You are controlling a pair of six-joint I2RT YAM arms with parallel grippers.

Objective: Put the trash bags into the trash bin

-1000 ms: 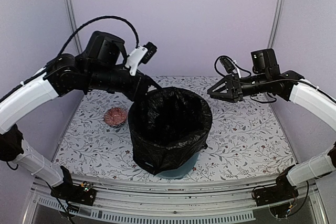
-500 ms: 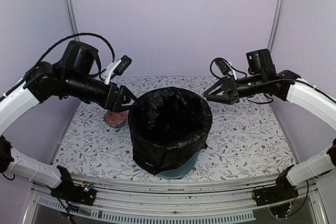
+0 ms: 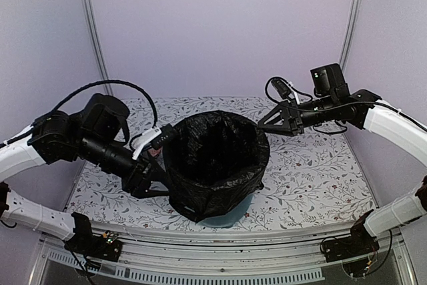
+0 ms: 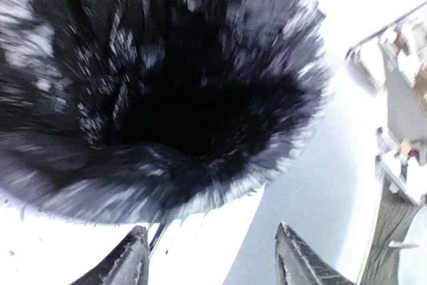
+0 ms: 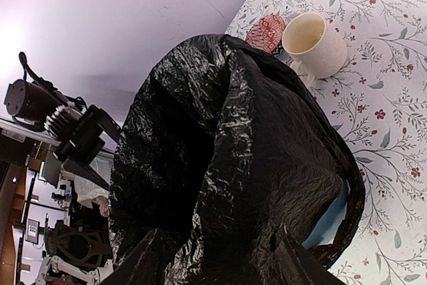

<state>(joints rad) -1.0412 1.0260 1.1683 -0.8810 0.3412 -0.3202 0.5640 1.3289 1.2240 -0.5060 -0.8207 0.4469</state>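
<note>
Black trash bag [image 3: 213,165] lines and overhangs the teal trash bin [image 3: 225,219] on the counter [image 3: 313,178].
It sits just ahead of our left fingers [image 4: 130,265] and below our right fingers [image 3: 277,115]. Both pairs stand apart and hold nothing. We judge the film light, floppy and slippery, so we should pinch a crinkled rim fold.
</note>
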